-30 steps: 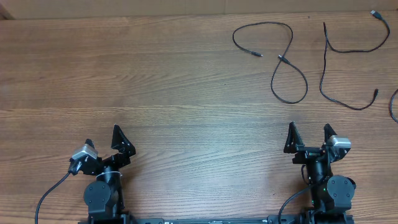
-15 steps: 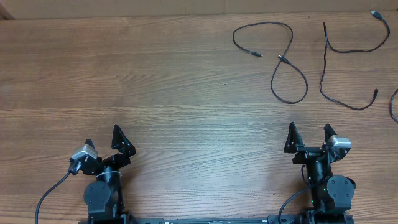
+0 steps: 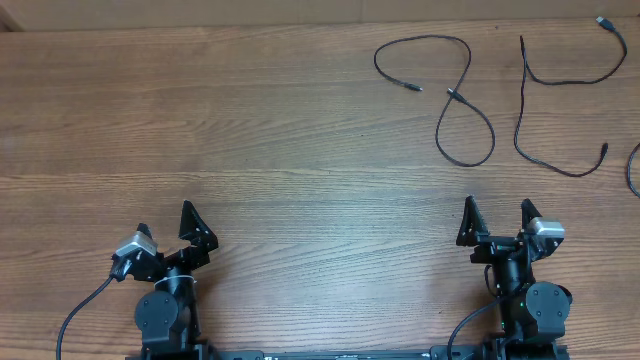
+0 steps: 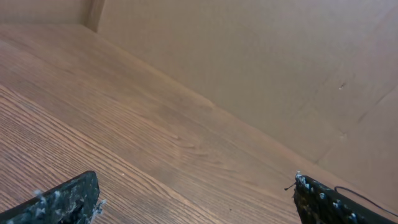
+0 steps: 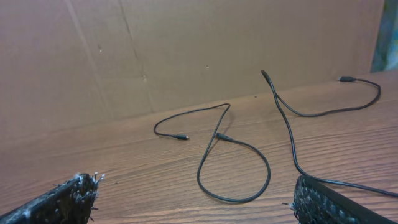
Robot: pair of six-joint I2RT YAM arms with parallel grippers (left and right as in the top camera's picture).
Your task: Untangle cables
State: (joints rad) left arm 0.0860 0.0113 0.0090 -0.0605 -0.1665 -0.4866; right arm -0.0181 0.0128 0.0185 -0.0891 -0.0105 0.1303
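Left gripper: your left gripper [image 3: 165, 220] sits at the near left edge of the counter [image 3: 250, 130]. Its jaws are spread wide and there is nothing between them.
Right gripper: your right gripper [image 3: 497, 207] sits at the near right edge, jaws also spread wide and holding nothing.
Cables: they all lie on the far right part of the counter. None of them touches either gripper.
Looped cable: the looped cable [image 3: 452, 96] lies flat, beyond your right gripper and slightly to its left. It arcs at the far end, crosses itself near a small plug, and closes into a rounded loop on the near side. That loop is the part nearest your right gripper, with bare wood between them.
Second cable: the second cable [image 3: 519, 110] lies just to the right of the looped one, apart from it. It runs toward you in a long line, then hooks right. A branch sweeps out toward the far right corner, and you cannot tell from these views whether that branch is the same cord or another one crossing it.
Third cable: only a short curve of the third cable [image 3: 631, 172] shows at the right edge of the overhead view.
Right wrist view: both nearer cables lie ahead of the open jaws, in front of a cardboard wall [image 5: 186, 43].
Left wrist view: you see mostly bare wood. A thin black line shows just past the right finger, too small to identify.
Left arm to cables: well apart, across most of the counter's width.
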